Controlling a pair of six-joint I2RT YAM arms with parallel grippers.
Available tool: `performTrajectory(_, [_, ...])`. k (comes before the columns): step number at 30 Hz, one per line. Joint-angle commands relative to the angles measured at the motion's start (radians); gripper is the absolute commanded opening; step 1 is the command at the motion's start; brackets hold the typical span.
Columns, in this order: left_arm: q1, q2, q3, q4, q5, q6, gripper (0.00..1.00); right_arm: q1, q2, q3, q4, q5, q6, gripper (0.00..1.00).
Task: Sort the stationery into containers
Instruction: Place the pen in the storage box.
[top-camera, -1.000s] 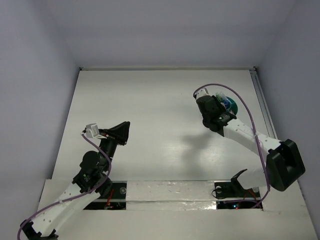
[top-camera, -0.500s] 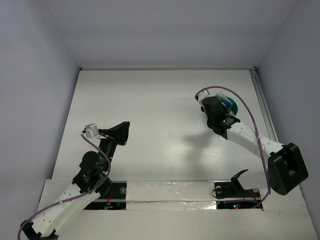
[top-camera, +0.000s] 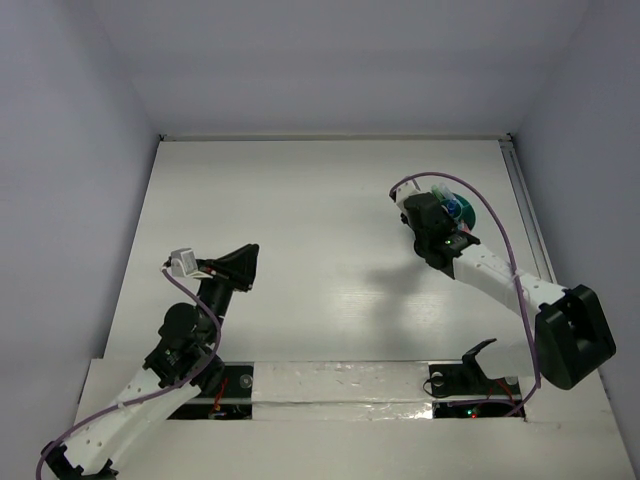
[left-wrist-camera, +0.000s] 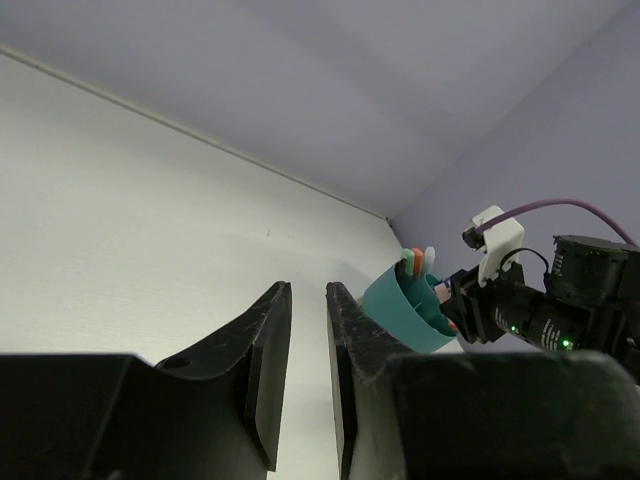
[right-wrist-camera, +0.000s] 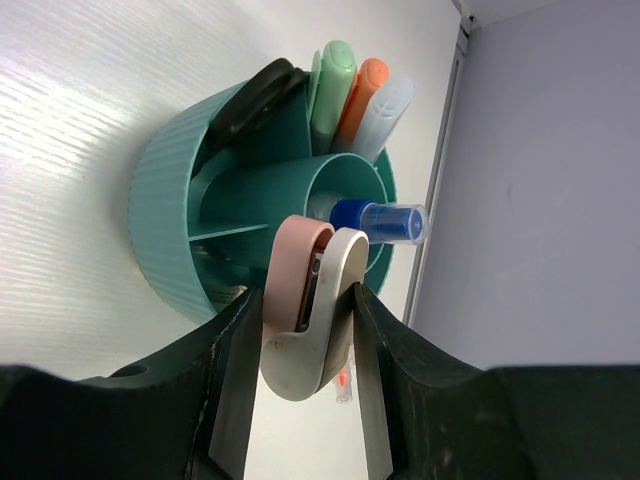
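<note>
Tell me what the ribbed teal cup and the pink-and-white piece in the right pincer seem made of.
Ribbed round teal cup: moulded plastic, matt, by its even ridges and thin dividers. Pink-and-white curved piece in the right pincer: likely hard plastic, smooth with soft sheen.

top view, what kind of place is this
Probably a robot test cell in a lab: a white table boxed in by plain walls, a left arm and right arm bolted at its near edge, one teal cup of pens.

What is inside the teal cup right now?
In the teal cup: a green highlighter, orange marker, pale blue highlighter, black scissors handle and, in the centre ring, a blue-capped pen. Their lower ends and the cup's floor are hidden by the walls.
</note>
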Motion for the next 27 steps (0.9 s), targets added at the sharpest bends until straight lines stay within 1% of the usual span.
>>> performTrajectory(1, [-0.007, -0.031, -0.002, 0.024, -0.009, 0.002, 0.18, -0.004, 0.005, 0.007, 0.004, -0.007, 0.029, 0.21])
performTrajectory(5, [-0.007, -0.037, -0.002, 0.021, -0.01, 0.002, 0.18, -0.004, 0.011, 0.007, -0.011, 0.002, 0.048, 0.21])
performTrajectory(10, [-0.007, -0.031, -0.001, 0.022, -0.006, 0.0, 0.18, -0.004, 0.023, 0.016, -0.022, 0.03, 0.049, 0.25])
performTrajectory(12, [-0.007, -0.031, -0.002, 0.024, -0.006, 0.0, 0.18, -0.004, 0.029, 0.023, -0.034, 0.036, 0.054, 0.42])
performTrajectory(13, [-0.007, -0.033, -0.002, 0.024, -0.006, 0.0, 0.18, -0.004, 0.034, 0.027, -0.04, 0.038, 0.058, 0.46])
performTrajectory(16, [-0.007, -0.028, -0.002, 0.024, -0.006, 0.0, 0.18, -0.004, 0.039, 0.047, -0.07, 0.039, 0.078, 0.47])
performTrajectory(17, [-0.007, -0.025, -0.002, 0.024, -0.006, 0.002, 0.18, -0.004, 0.045, 0.052, -0.076, 0.048, 0.08, 0.51])
performTrajectory(19, [-0.007, -0.022, -0.002, 0.027, -0.003, 0.0, 0.18, -0.004, 0.054, 0.059, -0.091, 0.061, 0.091, 0.55])
performTrajectory(22, [-0.007, -0.016, -0.001, 0.028, -0.003, 0.002, 0.18, -0.004, 0.065, 0.073, -0.116, 0.062, 0.117, 0.58])
performTrajectory(27, [-0.007, -0.016, -0.002, 0.031, 0.0, 0.002, 0.18, -0.004, 0.051, 0.086, -0.151, 0.05, 0.166, 0.68])
